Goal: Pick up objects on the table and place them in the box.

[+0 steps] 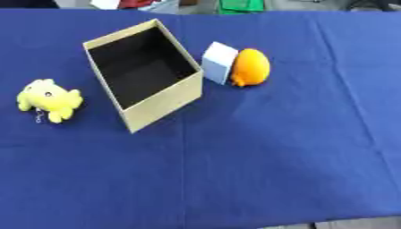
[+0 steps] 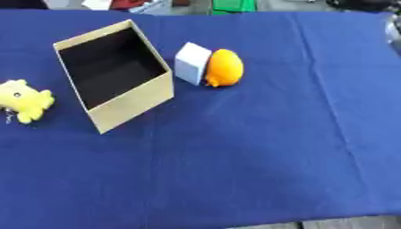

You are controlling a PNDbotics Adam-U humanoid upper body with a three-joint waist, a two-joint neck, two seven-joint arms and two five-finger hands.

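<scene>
Box (image 1: 160, 105) nearest; yellow plush (image 1: 49, 100) left (orange toy (image 1: 250, 67) right)

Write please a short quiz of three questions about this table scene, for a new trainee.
1. True or false: the open tan cardboard box already holds an object.
2. Which thing lies left of the box: A) the round orange toy, B) the yellow plush toy, C) the pale blue cube?
3. Fill in: the cube and the orange toy lie ___ each other.

Key: 1 false; 2 B; 3 against. Part of a robot hand shows.
</scene>
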